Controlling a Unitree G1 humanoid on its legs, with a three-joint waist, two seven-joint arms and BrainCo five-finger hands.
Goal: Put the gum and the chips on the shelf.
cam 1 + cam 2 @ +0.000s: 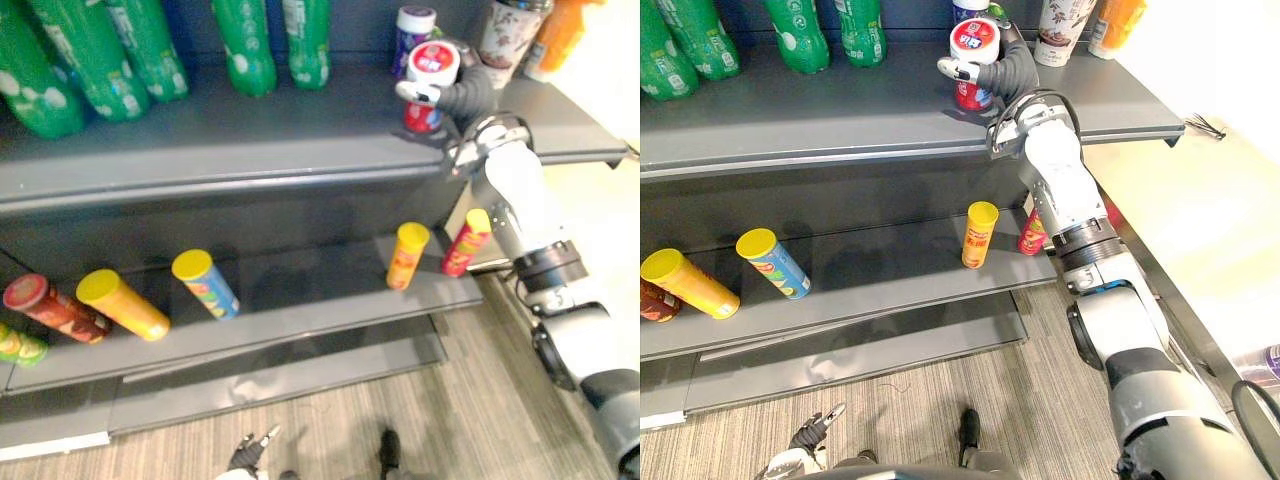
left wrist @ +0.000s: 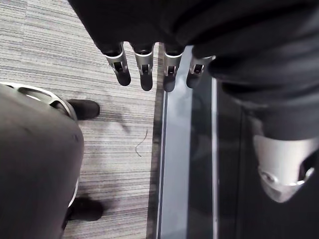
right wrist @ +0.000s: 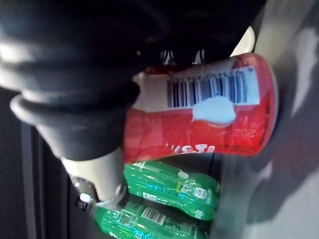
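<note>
Gum canister (image 3: 189,134) red, white lid (white barcode panel); bottles (image 1: 245,45) green; shelf (image 1: 250,140) dark grey; chip can (image 1: 407,255) orange.

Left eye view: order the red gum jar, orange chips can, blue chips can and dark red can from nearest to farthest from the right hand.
1. red gum jar, held in the right hand
2. orange chips can, lower shelf, right
3. blue chips can, lower shelf, left of middle
4. dark red can, far left

A dark grey shelf (image 1: 250,150) has three tiers, standing on a striped grey-brown floor (image 1: 450,420). Right of it, a pale area (image 1: 1215,220) is brightly lit.
</note>
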